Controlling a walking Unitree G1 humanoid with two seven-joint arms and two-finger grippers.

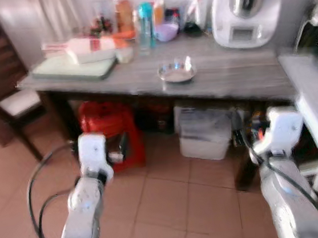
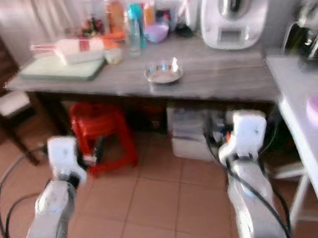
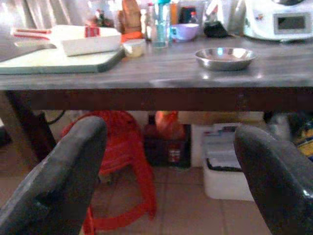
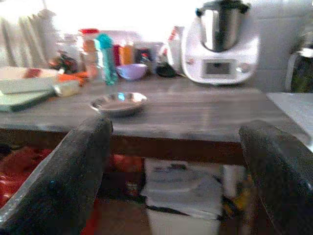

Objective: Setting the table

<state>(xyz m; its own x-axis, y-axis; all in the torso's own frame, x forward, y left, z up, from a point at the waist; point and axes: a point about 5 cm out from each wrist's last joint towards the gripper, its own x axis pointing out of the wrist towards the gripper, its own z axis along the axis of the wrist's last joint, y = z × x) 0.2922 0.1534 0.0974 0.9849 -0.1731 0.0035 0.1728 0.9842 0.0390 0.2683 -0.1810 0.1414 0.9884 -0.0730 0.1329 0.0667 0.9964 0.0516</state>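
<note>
Robot is facing the wooden table [image 1: 240, 75], both arms raised short of its edge. Left gripper [image 3: 166, 161] is spread wide, holding nothing. Steel bowl [image 1: 176, 71] is sitting mid-table, well apart from both grippers. Right gripper [image 4: 176, 161] is also gaping wide, empty. Setting looks barely begun; bowl untouched.

No lettering, label or number is sharp enough to read on anything here.
</note>
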